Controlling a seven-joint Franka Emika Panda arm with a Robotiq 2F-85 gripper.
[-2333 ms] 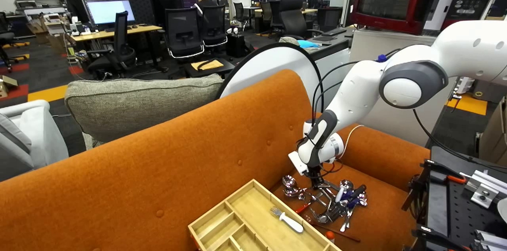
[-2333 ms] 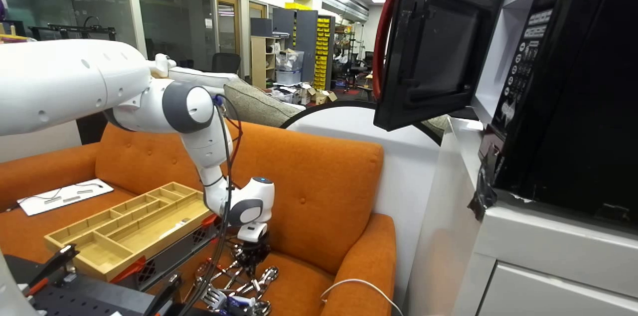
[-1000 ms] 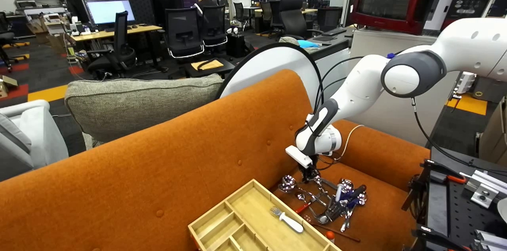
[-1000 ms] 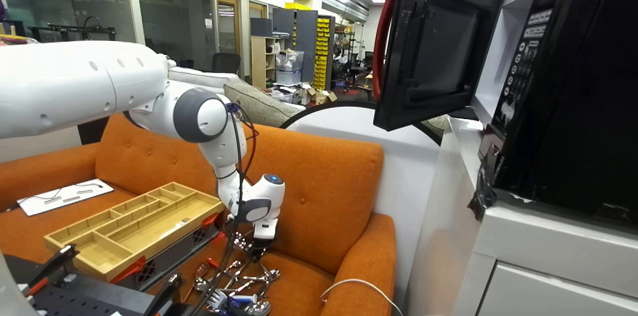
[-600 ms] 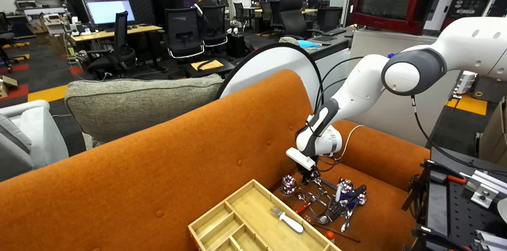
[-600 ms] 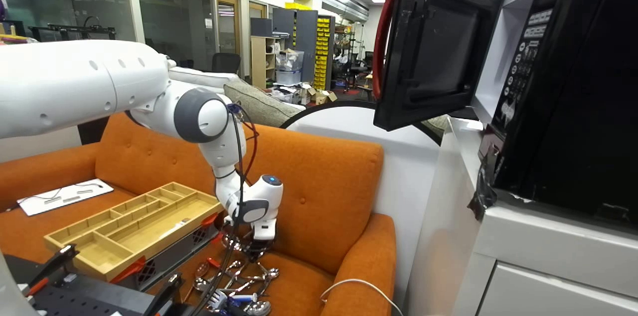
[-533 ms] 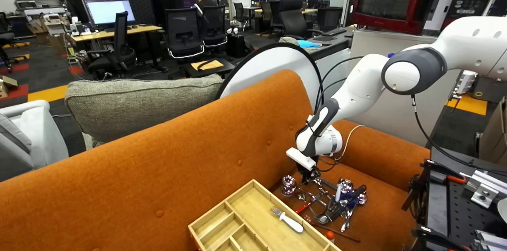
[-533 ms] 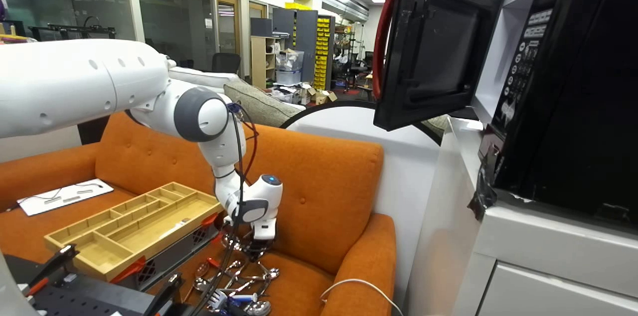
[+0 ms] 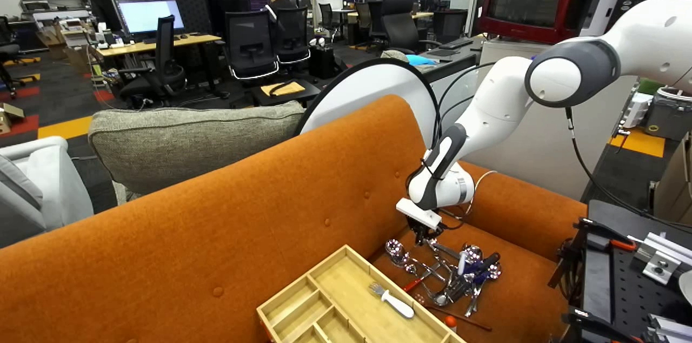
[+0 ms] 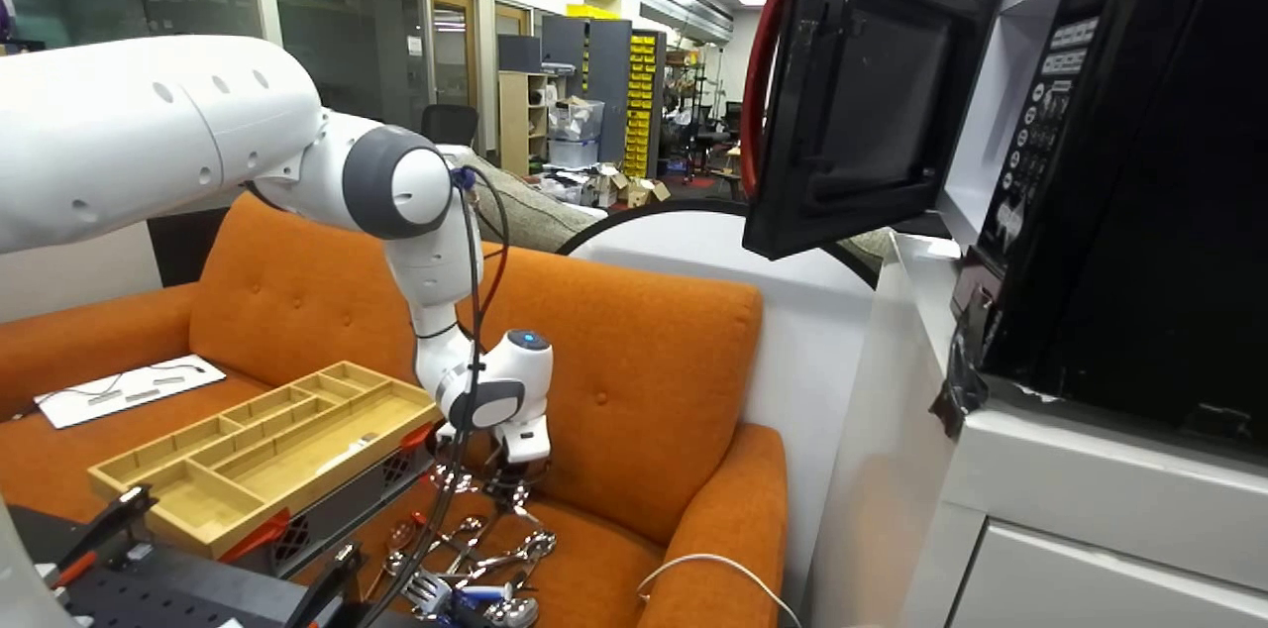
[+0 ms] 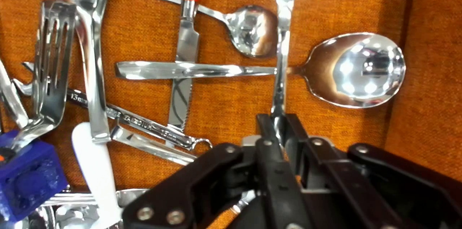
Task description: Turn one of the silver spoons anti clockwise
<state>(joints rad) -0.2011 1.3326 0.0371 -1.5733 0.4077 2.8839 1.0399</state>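
My gripper (image 11: pixel 277 122) is shut on the handle end of a silver spoon (image 11: pixel 283 23). The spoon points straight away from the fingertips. Its bowl is cut off at the top edge of the wrist view. Its handle crosses over the handle of another silver spoon (image 11: pixel 361 70), whose bowl lies to the right. A small silver spoon (image 11: pixel 252 30) lies just left of the held handle. I cannot tell how high the held spoon is. In both exterior views my gripper (image 9: pixel 426 236) (image 10: pixel 512 487) hangs low over the cutlery near the sofa back.
A fork (image 11: pixel 54 73), a red-handled knife (image 11: pixel 186 41), a wrench (image 11: pixel 144 122) and a blue item (image 11: pixel 32 182) lie left of the gripper. A wooden tray (image 9: pixel 346 272) stands beside the pile, with a white-handled fork (image 9: pixel 397 305). The sofa back (image 9: pixel 243 229) rises close by.
Over two seconds my wrist has turned and shifted toward the sofa back. In the last half second the arm and gripper have risen a little.
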